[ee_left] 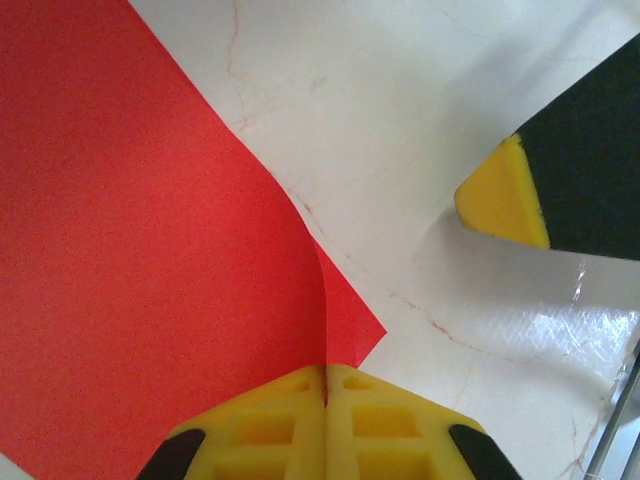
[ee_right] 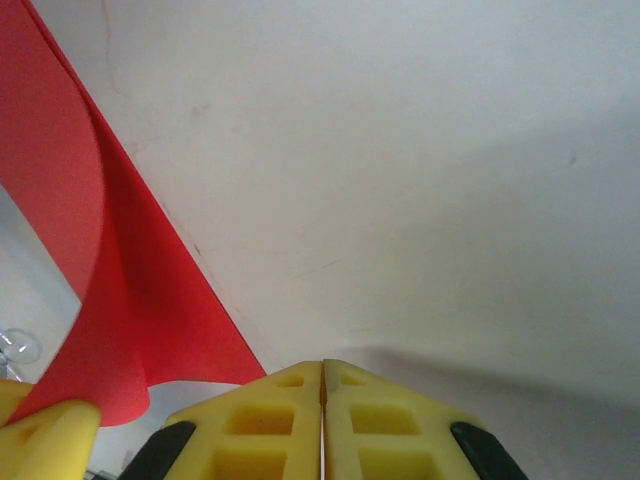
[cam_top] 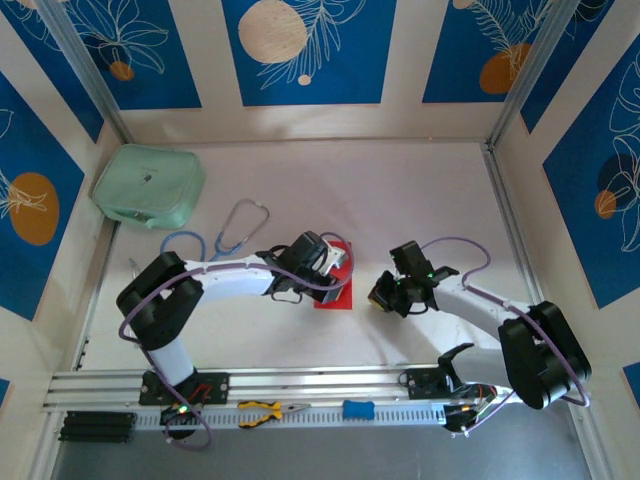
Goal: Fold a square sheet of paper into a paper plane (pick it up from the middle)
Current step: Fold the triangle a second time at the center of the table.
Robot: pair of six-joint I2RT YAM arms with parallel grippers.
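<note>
Red thin square paper sheet (cam_top: 335, 298), mid-frame: light, floppy, crease-prone; best pinched mid-sheet. Lifted edge nipped by left gripper (ee_left: 325, 378); right gripper (ee_right: 322, 375) nearly shut, empty.

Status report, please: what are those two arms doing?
Left fingers shut, pinching red sheet near its corner. Right fingers nearly shut, empty, alongside. Nothing in the way.

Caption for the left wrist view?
Left gripper shut on the square sheet of paper near its corner, table beneath.
</note>
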